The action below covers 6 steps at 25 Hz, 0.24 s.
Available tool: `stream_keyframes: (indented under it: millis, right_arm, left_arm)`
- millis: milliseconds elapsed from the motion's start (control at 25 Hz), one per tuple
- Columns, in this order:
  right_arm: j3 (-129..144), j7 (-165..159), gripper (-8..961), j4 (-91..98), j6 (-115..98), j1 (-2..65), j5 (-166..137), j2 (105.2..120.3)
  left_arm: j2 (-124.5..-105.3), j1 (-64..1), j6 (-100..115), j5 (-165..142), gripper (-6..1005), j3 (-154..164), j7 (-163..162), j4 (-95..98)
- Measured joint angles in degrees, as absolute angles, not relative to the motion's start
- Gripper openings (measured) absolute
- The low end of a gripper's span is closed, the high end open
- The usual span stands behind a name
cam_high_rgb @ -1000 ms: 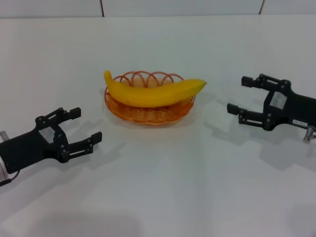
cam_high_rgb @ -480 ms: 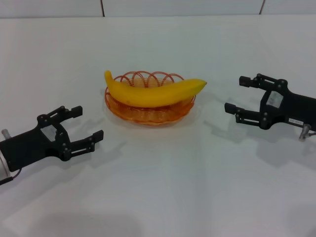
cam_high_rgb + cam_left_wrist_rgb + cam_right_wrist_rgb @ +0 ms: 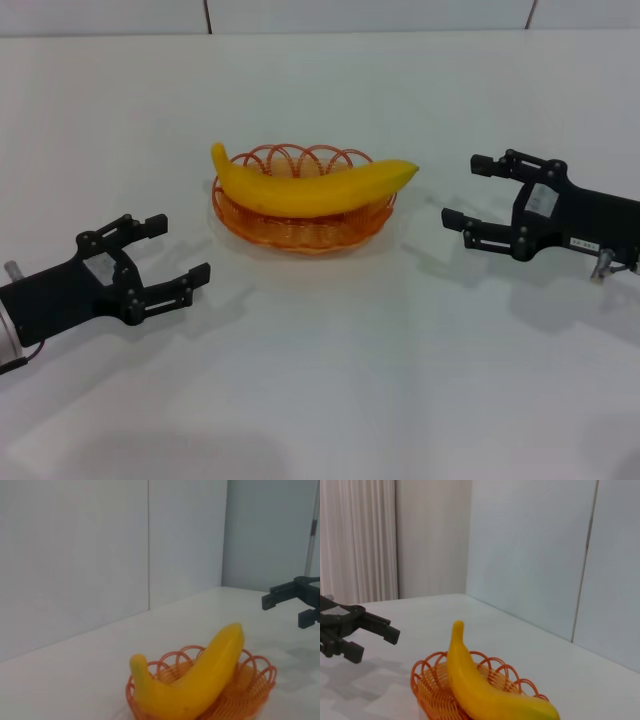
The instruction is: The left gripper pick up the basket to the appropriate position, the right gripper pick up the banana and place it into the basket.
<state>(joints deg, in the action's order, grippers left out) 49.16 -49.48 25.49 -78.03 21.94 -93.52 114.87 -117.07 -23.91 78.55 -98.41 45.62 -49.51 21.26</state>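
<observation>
White table (image 3: 330,380), panelled wall (image 3: 100,555)

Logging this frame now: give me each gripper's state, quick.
Left gripper: open, holding nothing, left of the basket.
Right gripper: open, holding nothing, right of the banana.

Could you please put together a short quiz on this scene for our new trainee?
1. True or false: the banana lies across the basket.
2. The right tool is: A) open, clear of the banana; B) shut on the banana; C) inside the basket.
3. Fill in: the left tool holds ____.

Key: 1 true; 2 A; 3 nothing, it is open on the table side of the basket.
</observation>
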Motion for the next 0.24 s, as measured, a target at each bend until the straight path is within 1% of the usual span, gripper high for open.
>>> stream_keyframes:
  millis: [240]
  right_arm:
    - [49.2,-49.6,803,25.5,-78.0,22.1,-93.5,114.94]
  left_arm:
    - [-117.07,-23.8,77.3,-97.2,890,45.6,-49.5,21.1]
